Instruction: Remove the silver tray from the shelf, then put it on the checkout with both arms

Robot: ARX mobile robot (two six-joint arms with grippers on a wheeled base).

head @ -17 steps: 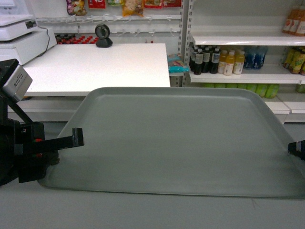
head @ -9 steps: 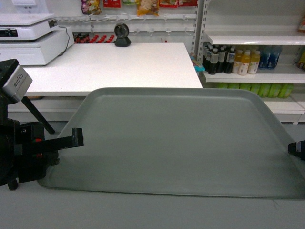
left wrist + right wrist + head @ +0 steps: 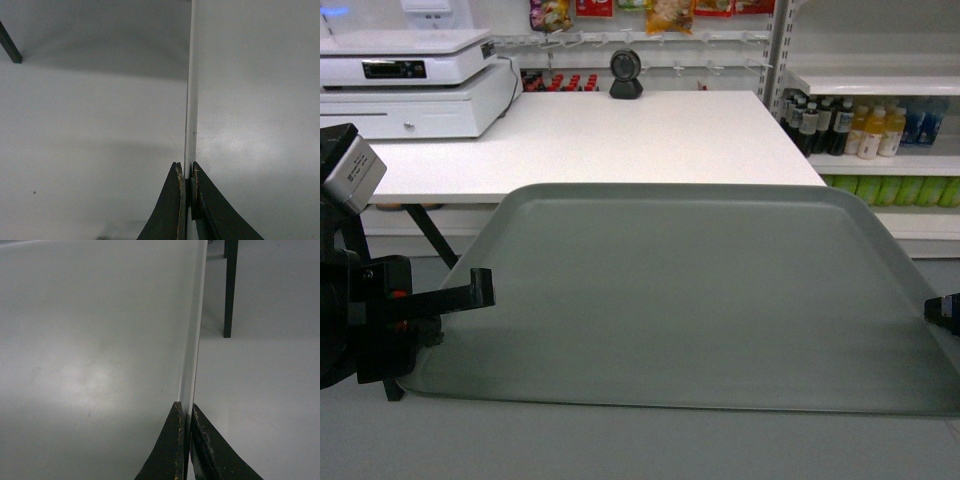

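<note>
- The silver tray (image 3: 690, 290) hung level in the air between the 2 grippers, in front of the checkout desk (image 3: 610, 140) and not touching it.
- The left gripper (image 3: 186, 187) had its jaws pinched tight on the tray's left rim, which ran straight up from between them.
- The right gripper (image 3: 185, 425) had its jaws clamped on the right rim in the same way; in the head view only its tip showed.
- Beyond the jaws, a cash register (image 3: 415, 85) and a small black camera (image 3: 625, 72) stood on the desk.
- Bottled drinks (image 3: 865, 130) lined the shelf (image 3: 875, 165) to the right.
</note>
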